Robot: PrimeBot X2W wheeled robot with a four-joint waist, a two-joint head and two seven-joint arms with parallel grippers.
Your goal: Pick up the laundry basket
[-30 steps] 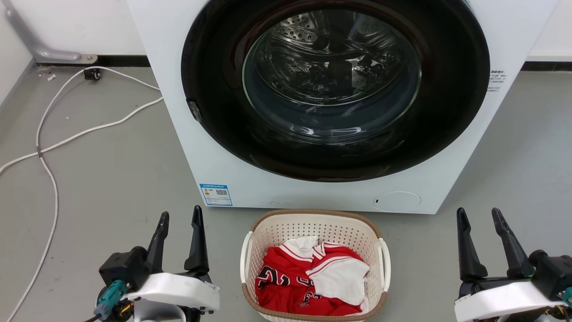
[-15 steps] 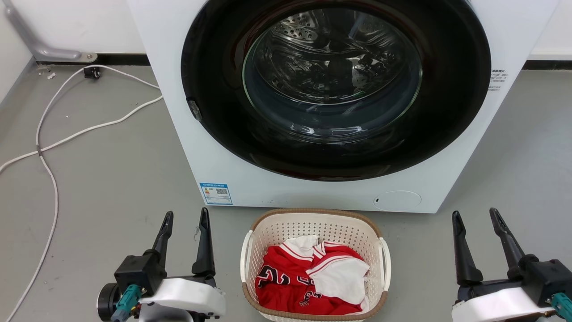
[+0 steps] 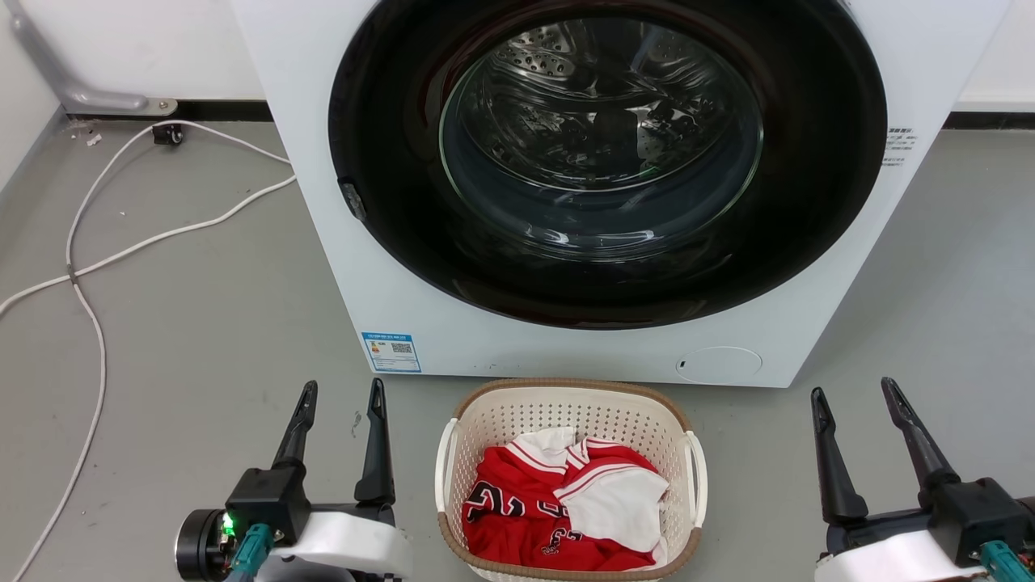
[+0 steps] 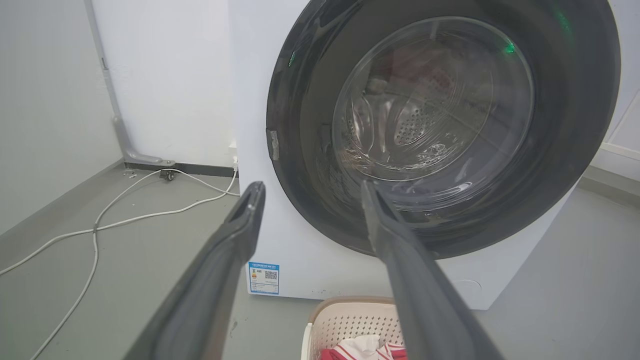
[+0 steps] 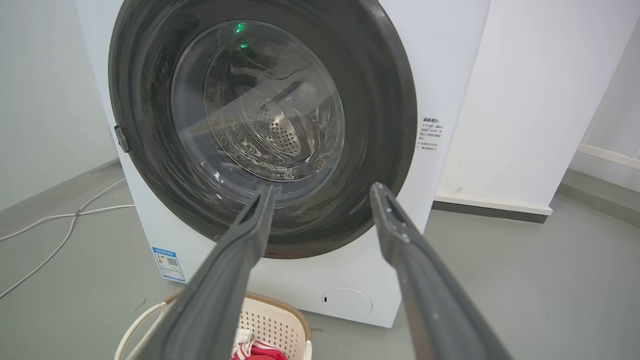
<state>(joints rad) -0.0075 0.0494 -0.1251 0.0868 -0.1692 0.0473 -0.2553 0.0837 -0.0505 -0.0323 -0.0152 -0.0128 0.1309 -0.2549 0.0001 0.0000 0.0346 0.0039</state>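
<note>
The laundry basket (image 3: 566,404), cream with perforated walls, a brown rim and white side loop handles, sits on the grey floor just in front of the washing machine, holding red and white clothing (image 3: 566,505). Its far rim also shows low in the left wrist view (image 4: 350,306) and its corner in the right wrist view (image 5: 272,320). My left gripper (image 3: 341,390) hovers open to the basket's left, fingers pointing at the machine. Well off to the basket's right my right gripper (image 3: 853,390) is open too. Neither touches the basket.
A white front-loading washing machine (image 3: 388,267) with a large dark round door stands directly behind the basket. White cables (image 3: 89,267) trail across the floor at the left toward the wall. Open grey floor lies on both sides of the basket.
Both grippers have rotated at the wrist and shifted slightly inward toward the basket, with fingers still pointing at the machine. The basket has not moved.
</note>
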